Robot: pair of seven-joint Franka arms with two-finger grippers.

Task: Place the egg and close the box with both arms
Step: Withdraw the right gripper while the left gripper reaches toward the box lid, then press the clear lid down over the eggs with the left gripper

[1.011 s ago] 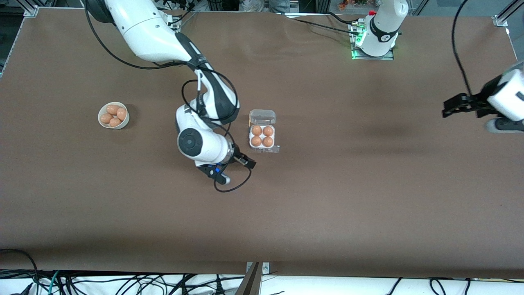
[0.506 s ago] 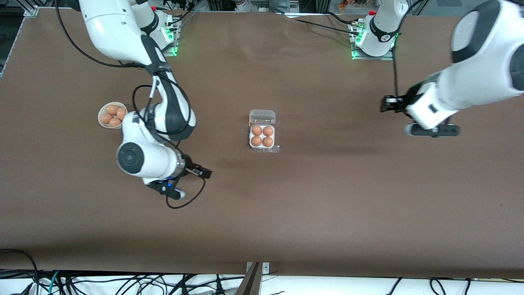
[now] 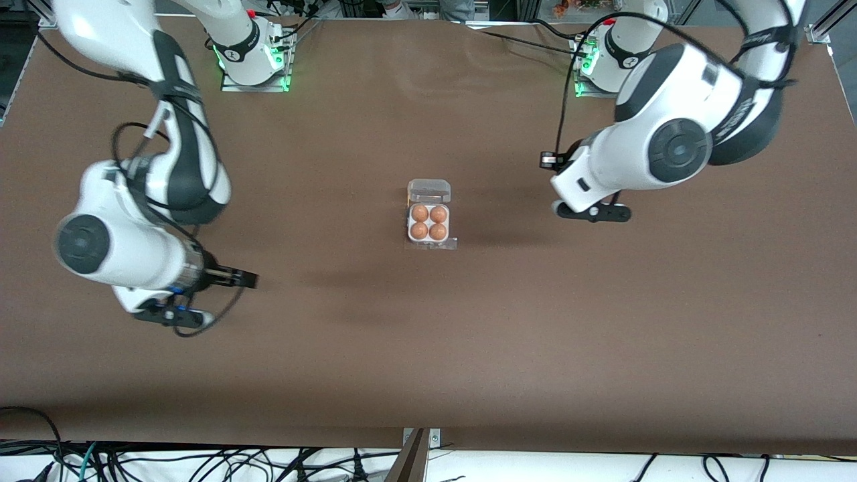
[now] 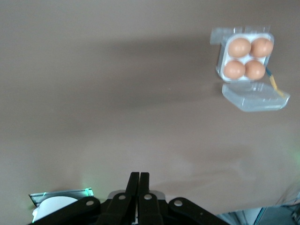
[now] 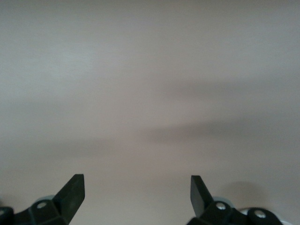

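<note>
All four cells of the box (image 3: 428, 223), at centre frame on the bench (image 3: 469, 335), hold eggs; its lid (image 3: 429, 191) lies open, so closing remains. The left claw (image 4: 138, 185), upper right of the box, is pinched shut and empty. The right claw (image 3: 241, 277), lower left, gapes wide over bare bench.

The right gripper (image 3: 248, 278) has swung away from beside the box (image 3: 429, 224) toward the right arm's end of the table, its arm now covering the bowl of eggs. The left gripper (image 3: 548, 159) has come in from the table's edge toward the box (over bare table) and has closed its fingers (image 4: 138, 187) together.
</note>
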